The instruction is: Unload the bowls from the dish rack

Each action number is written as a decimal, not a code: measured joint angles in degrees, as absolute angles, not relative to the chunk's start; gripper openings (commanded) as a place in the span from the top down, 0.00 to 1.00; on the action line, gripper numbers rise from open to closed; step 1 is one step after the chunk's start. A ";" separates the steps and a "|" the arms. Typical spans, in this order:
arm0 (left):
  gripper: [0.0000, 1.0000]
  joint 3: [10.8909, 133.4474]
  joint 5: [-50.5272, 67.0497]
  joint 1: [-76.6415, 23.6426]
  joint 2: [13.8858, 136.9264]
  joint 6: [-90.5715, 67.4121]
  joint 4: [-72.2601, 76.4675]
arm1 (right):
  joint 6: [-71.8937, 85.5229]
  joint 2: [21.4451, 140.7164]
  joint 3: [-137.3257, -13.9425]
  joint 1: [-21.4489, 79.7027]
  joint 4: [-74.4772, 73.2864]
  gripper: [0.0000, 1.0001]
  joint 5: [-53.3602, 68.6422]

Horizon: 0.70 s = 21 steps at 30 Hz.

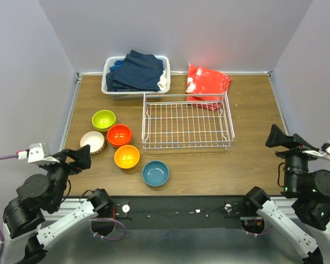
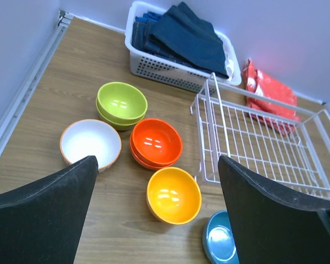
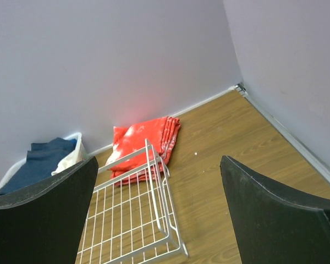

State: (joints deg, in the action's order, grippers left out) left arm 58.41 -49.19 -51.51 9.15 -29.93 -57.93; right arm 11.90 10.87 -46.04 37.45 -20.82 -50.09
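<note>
Both arms are folded low; left gripper (image 1: 81, 158) and right gripper (image 1: 276, 136) have fingers spread wide, pointing roughly level.

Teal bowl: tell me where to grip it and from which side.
Pinch the rim of the teal bowl from straight above, one finger inside, one outside. It sits upright, mouth up, touching nothing; its rounded wall likely gives a side clamp little purchase.

black-jointed left arm (image 1: 41, 190): white lower link (image 1: 66, 223) and white wrist block (image 1: 37, 152) seen, lilac cable (image 1: 3, 158) attached | black-jointed right arm (image 1: 313, 192): small green lights (image 1: 286, 190) noted | left hand (image 1: 82, 158), right hand (image 1: 275, 136): broad matte-black wedge fingers (image 2: 41, 214)
</note>
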 measured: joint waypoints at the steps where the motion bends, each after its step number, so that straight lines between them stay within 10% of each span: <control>1: 0.01 58.08 -49.52 -51.51 7.49 -29.87 -57.82 | 11.49 9.47 -45.65 37.45 -20.75 0.00 -50.11; 21: 0.01 54.41 -53.60 -51.51 0.10 -28.60 -53.56 | 7.40 1.74 -41.08 37.45 -18.96 0.00 -48.53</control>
State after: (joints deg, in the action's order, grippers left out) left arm 54.41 -53.60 -51.51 0.10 -28.60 -53.56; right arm 7.40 1.74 -41.08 37.45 -18.96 -48.53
